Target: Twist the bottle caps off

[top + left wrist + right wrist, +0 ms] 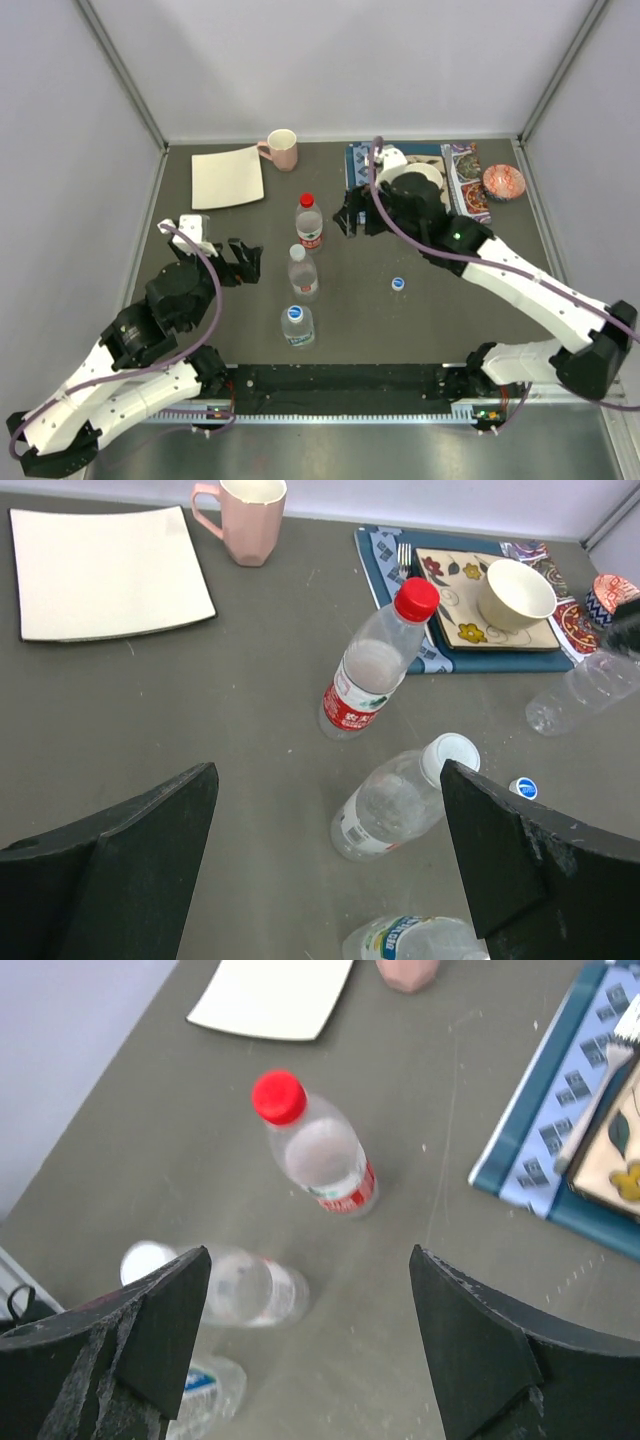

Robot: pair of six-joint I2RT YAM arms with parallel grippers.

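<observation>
caps (297, 251) sit on three bottles (297, 328) mid tabletop (440, 330); one blue cap (397, 283) lies loose. your left gripper (245, 262) and right gripper (347, 217) gape empty; next, brace and twist the red-capped bottle (310, 226).

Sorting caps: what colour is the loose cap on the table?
The loose cap is blue; left wrist view.

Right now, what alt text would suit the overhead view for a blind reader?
Three capped bottles stand in a row mid-table between the open, empty left gripper and right gripper. A loose blue cap lies to their right, a pink mug behind.
</observation>
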